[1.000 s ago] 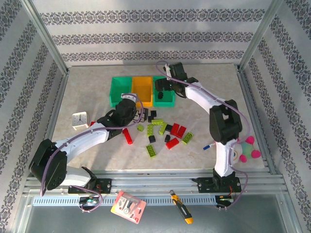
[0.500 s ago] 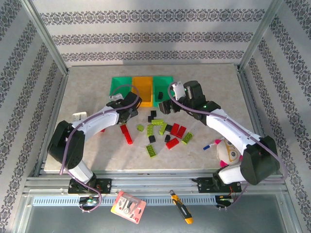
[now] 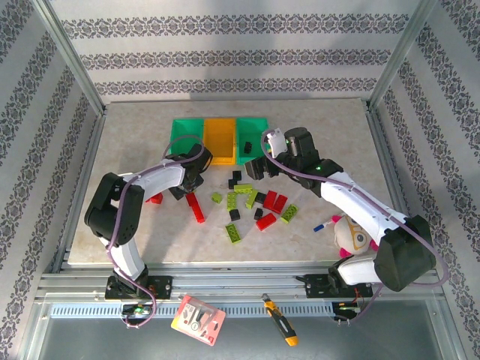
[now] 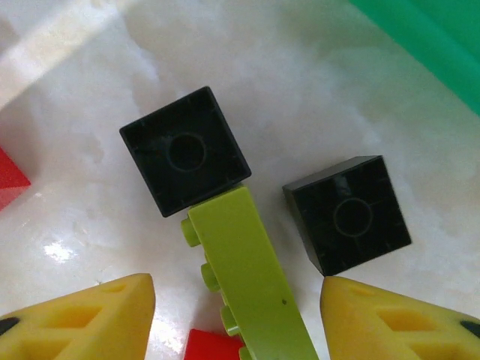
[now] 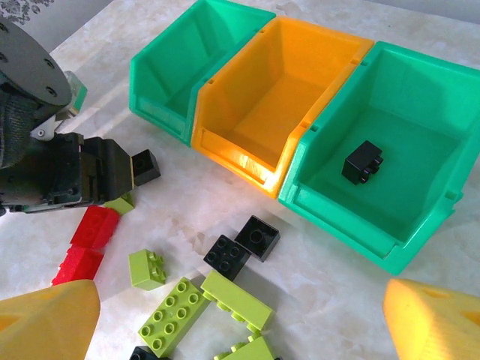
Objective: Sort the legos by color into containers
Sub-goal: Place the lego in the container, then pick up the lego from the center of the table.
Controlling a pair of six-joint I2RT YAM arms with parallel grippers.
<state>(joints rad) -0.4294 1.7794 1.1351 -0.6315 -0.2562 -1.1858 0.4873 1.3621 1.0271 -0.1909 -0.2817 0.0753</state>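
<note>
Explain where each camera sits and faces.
Top external: above and behind, looking down at the table; left arm and right arm show.
Left wrist: on the left arm, facing down at a lime brick; the left gripper flanks it.
Right wrist: on the right arm, slanting towards the containers; the right gripper frames the bottom corners.
Shared: top and right wrist both show the black brick inside a green container.

Marble-look table [image 3: 135, 135] bears 3 joined containers [image 3: 220, 139] and scattered legos [image 3: 196, 208]
</note>
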